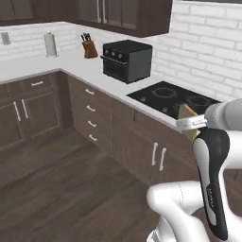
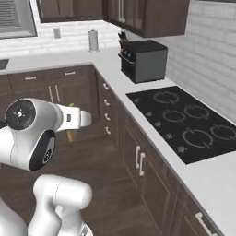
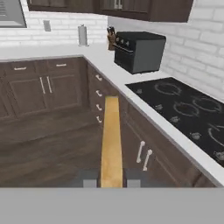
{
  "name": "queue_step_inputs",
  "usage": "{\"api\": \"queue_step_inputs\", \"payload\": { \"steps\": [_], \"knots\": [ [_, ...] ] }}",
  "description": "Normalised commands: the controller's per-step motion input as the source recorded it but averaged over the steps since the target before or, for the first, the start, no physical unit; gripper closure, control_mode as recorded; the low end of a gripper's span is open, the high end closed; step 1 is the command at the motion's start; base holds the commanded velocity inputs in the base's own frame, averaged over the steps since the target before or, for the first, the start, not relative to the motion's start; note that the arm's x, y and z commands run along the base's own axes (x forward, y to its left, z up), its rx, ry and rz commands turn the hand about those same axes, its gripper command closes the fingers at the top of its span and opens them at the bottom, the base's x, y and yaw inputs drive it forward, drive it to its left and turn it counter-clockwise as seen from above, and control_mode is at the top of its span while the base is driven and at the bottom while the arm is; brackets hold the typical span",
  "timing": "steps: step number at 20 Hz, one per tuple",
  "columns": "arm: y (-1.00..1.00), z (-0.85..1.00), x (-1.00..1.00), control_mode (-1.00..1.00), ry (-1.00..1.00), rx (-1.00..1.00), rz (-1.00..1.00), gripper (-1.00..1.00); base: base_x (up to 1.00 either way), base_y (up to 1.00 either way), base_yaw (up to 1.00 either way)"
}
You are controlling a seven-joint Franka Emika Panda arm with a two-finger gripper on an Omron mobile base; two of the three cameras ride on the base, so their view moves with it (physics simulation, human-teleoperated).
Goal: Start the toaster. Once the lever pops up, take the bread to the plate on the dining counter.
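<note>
1. Mostly hidden, the pincer (image 3: 111, 180) clamps the bread (image 3: 111, 140), seen edge-on toward 12 o'clock.
2. Beyond, the worktop (image 3: 109, 65) carries a black oven (image 3: 139, 51) at 1 o'clock.

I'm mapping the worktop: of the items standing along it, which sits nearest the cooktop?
The black countertop oven, right beside the cooktop; the knife block and paper towel roll stand farther along.

The white arm with dark joints rises from the base and bends forward at its elbow, wrist held level, its gripper (image 3: 111, 177) clamped with both jaws pressed inward.
</note>
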Motion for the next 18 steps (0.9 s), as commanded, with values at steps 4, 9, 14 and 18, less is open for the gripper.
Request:
{"api": "queue_step_inputs", "payload": {
  "steps": [4,9,14,18],
  "knots": [
    [0.0,0.0,0.0,1.0,0.0,0.0,0.0,1.0,0.0,0.74,0.74],
    [0.0,0.0,0.0,1.0,0.0,0.0,0.0,1.0,0.0,0.67,0.73],
    [0.0,0.0,0.0,1.0,0.0,0.0,0.0,1.0,0.09,0.15,0.67],
    [0.0,0.0,0.0,1.0,0.0,0.0,0.0,1.0,0.36,-0.57,0.3]
  ]
}}
